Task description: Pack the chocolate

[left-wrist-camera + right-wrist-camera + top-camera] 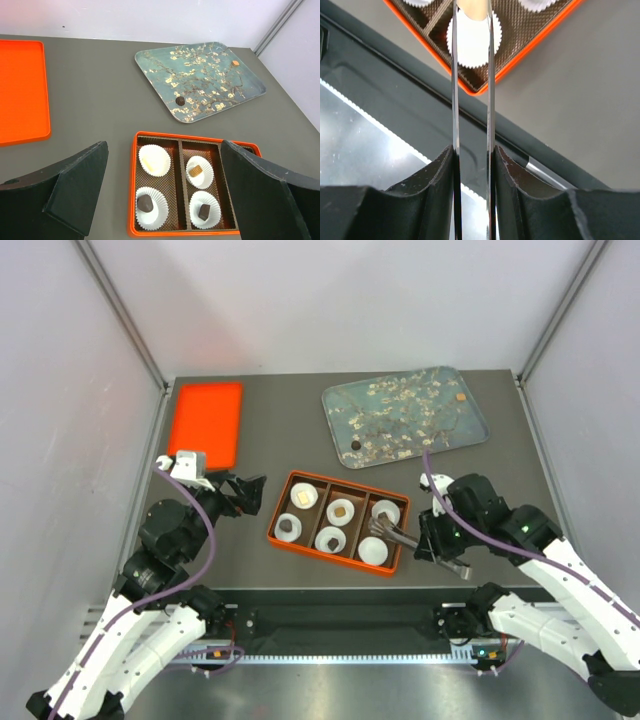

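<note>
An orange box (280,537) holds several white paper cups. Four of them hold chocolate: a pale piece (146,161), a tan piece (196,170) and two dark pieces (145,202) (203,211). On the blossom tray (470,425) lie a dark piece (354,447) and a tan piece (461,397). My right gripper (440,540) is shut on metal tongs (454,100). The tongs pinch a pale tan piece (472,7) above an empty cup (472,42) at the box's near right corner. My left gripper (245,495) is open and empty, left of the box.
A flat orange lid (205,425) lies at the back left. The blossom tray sits at the back right, behind the box. The table's dark front rail (395,90) runs just below the box's near edge. White walls close in both sides.
</note>
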`<state>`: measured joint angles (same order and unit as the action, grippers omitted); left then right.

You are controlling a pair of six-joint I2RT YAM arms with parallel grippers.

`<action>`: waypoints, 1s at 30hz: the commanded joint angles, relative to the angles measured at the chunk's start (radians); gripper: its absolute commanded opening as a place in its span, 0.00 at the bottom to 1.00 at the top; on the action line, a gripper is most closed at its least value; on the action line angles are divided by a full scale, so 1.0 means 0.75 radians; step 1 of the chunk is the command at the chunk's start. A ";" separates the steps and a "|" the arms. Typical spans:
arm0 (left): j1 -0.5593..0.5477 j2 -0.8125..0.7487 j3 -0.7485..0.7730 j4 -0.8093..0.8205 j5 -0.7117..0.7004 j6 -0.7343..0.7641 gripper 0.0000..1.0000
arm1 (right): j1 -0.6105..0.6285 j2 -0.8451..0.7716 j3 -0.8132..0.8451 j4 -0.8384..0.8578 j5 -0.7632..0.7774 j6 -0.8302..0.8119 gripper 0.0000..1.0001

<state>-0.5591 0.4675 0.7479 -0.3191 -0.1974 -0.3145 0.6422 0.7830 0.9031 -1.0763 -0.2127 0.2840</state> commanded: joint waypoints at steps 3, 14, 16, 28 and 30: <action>0.003 0.009 -0.003 0.065 0.018 0.000 0.99 | 0.021 -0.025 0.031 -0.054 -0.096 -0.015 0.29; 0.003 0.007 -0.003 0.068 0.020 0.000 0.99 | 0.023 -0.032 0.007 -0.109 -0.083 0.004 0.30; 0.003 0.005 -0.003 0.066 0.020 0.000 0.99 | 0.023 -0.030 -0.006 -0.105 -0.089 0.014 0.30; 0.003 0.003 -0.005 0.065 0.018 0.000 0.99 | 0.023 0.001 -0.049 0.001 -0.097 0.067 0.33; 0.003 0.007 -0.005 0.065 0.018 0.000 0.99 | 0.023 0.007 -0.053 0.010 -0.099 0.065 0.34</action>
<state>-0.5591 0.4675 0.7479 -0.3168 -0.1944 -0.3145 0.6460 0.7895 0.8566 -1.1374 -0.2722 0.3191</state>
